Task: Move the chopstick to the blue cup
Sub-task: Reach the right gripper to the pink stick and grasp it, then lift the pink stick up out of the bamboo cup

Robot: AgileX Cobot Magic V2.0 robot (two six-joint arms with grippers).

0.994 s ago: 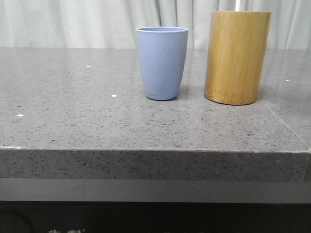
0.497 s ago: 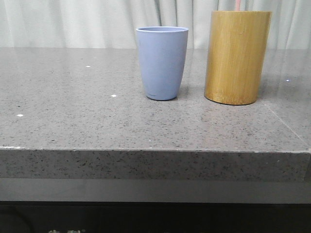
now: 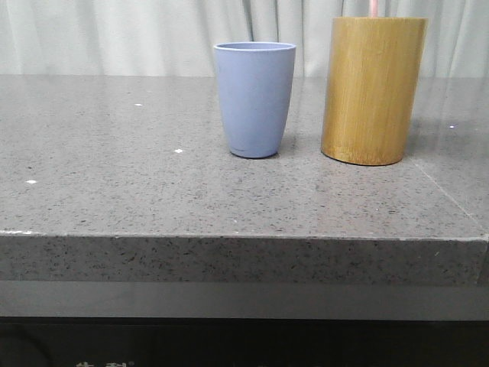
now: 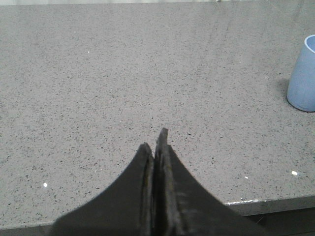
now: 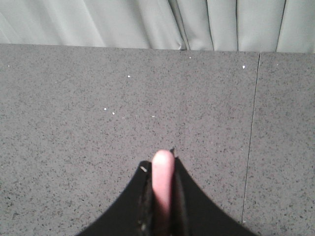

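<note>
The blue cup (image 3: 255, 98) stands upright at the middle of the table; its side also shows in the left wrist view (image 4: 303, 73). A short piece of a pale pink chopstick (image 3: 373, 8) sticks up above the rim of the bamboo cylinder (image 3: 372, 90), cut off by the frame's top edge. In the right wrist view my right gripper (image 5: 161, 164) is shut on a pink chopstick (image 5: 163, 184) above bare table. My left gripper (image 4: 154, 140) is shut and empty, low over the table near its front edge, well to the left of the cup. Neither gripper shows in the front view.
The golden-brown bamboo cylinder stands just right of the blue cup, taller and wider than it. The grey speckled stone table (image 3: 114, 176) has a front edge (image 3: 229, 238) and a seam line on its right side (image 5: 251, 128). Pale curtains (image 3: 114, 34) hang behind.
The stick tip above the bamboo cylinder has turned from whitish to pink and shifted slightly. The cup and cylinder have not moved.
</note>
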